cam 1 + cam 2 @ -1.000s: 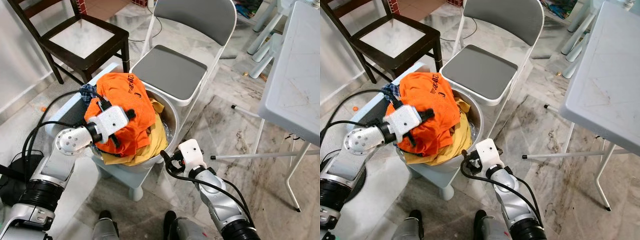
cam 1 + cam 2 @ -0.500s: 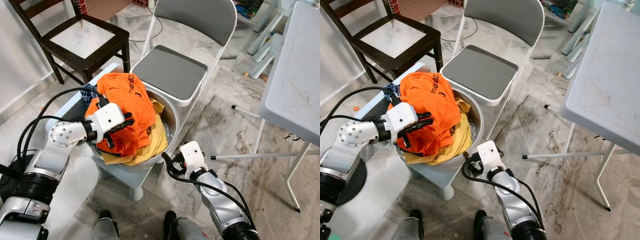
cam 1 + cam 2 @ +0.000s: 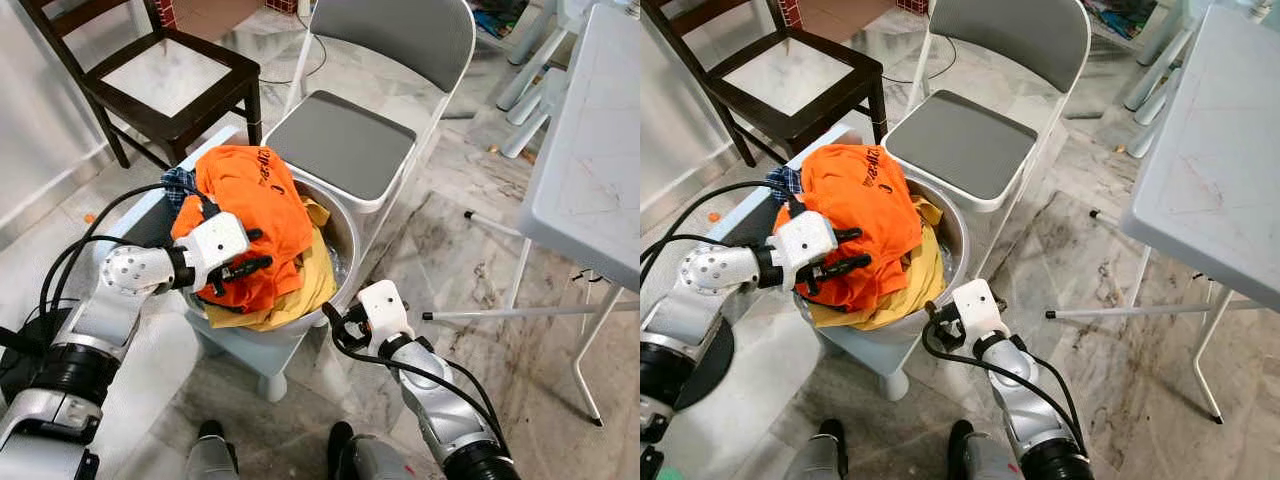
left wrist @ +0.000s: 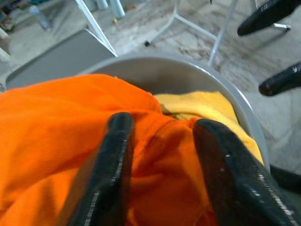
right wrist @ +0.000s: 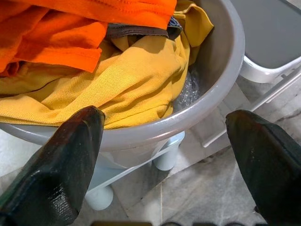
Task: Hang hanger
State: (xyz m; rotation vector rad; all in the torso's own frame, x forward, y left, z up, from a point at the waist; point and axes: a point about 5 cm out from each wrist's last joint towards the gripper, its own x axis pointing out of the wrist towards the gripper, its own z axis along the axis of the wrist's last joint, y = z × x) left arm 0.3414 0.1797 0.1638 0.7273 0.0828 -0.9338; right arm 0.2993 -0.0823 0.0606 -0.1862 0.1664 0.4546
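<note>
- No hanger can be made out; an orange shirt (image 3: 250, 215) lies heaped on a yellow garment (image 5: 131, 80) in a grey basin (image 3: 952, 235) on a pale stool (image 3: 265, 355).
- My left pincer (image 3: 243, 265) hovers over the orange cloth, fingers (image 4: 115, 155) parted above a fold.
- My right pincer (image 3: 330, 322) hangs wide just beside the basin's rim, holding nothing.
- A grey folding chair (image 3: 345, 140) stands behind the basin, and a white table (image 3: 590, 150) to my right.
</note>
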